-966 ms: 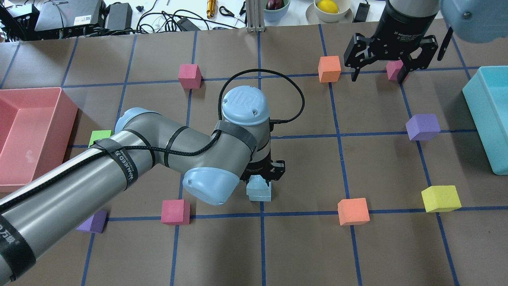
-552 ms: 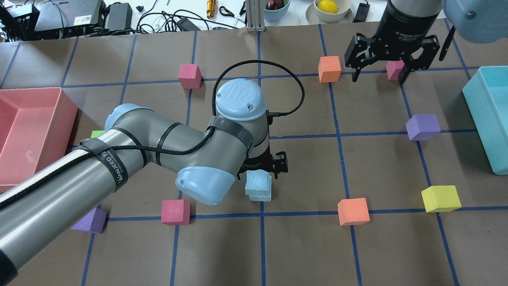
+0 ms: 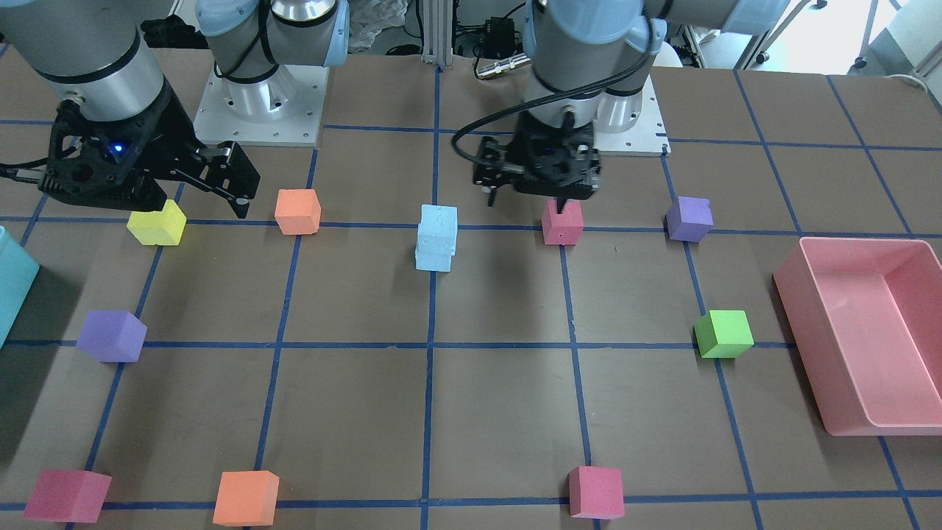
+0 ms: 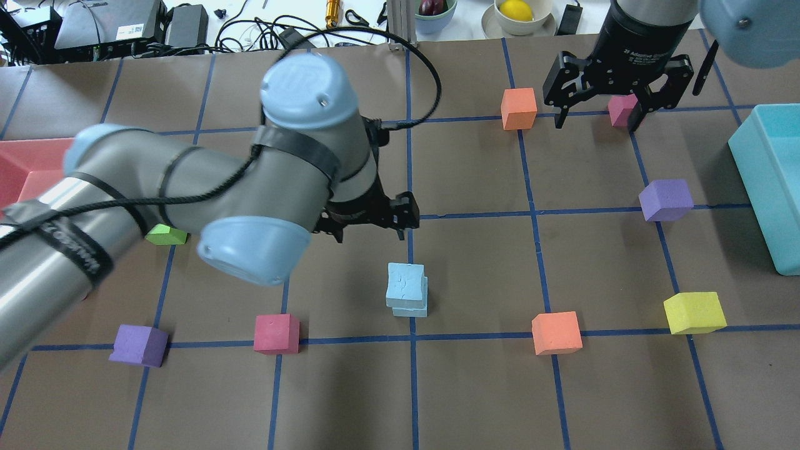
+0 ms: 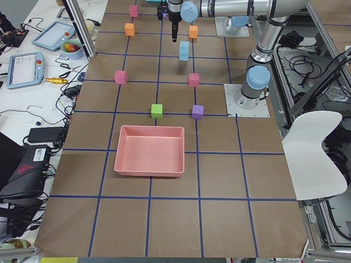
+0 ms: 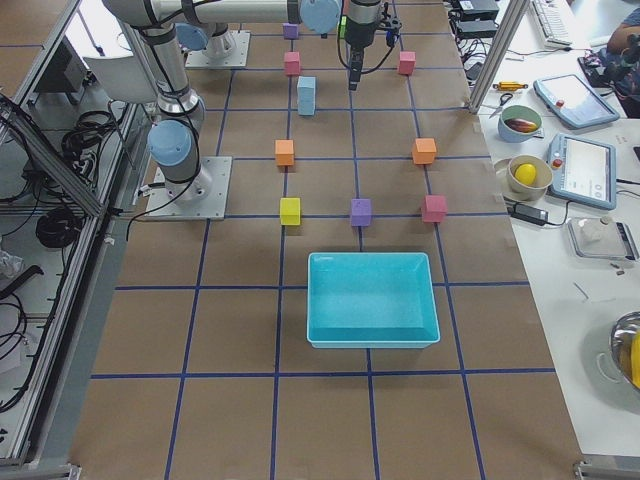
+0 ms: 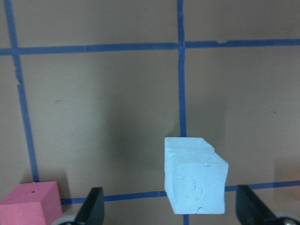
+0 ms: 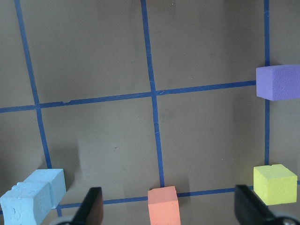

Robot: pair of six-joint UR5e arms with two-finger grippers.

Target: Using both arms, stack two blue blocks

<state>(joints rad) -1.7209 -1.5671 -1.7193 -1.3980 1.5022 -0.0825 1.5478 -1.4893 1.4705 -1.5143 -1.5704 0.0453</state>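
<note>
Near the middle of the tabletop, somewhat nearer the robot's edge than the far edge: a stack of two blue blocks (image 3: 436,239). Upper block (image 4: 405,282) resting on lower block (image 4: 412,310), slightly askew, overhanging a little toward the left end. Set right beside a crossing of blue tape lines (image 4: 475,336). Held by neither arm.

Raised above the stack and a little toward the left end: left gripper (image 4: 370,232), fingers spread wide, nothing between them, touching neither block. In the left wrist view, only the stack low between the two dark fingertips, plus a pink cube (image 7: 28,205) in the bottom left corner.

High over the right half of the tabletop: right gripper (image 4: 597,120), fingers likewise spread wide and empty.

Toward the right end, well apart from the stack: orange cube (image 4: 556,332), yellow cube (image 4: 694,312), purple cube (image 4: 665,200).

At the left end, a pink tray (image 3: 857,244); at the right end, a teal bin (image 4: 753,194).
</note>
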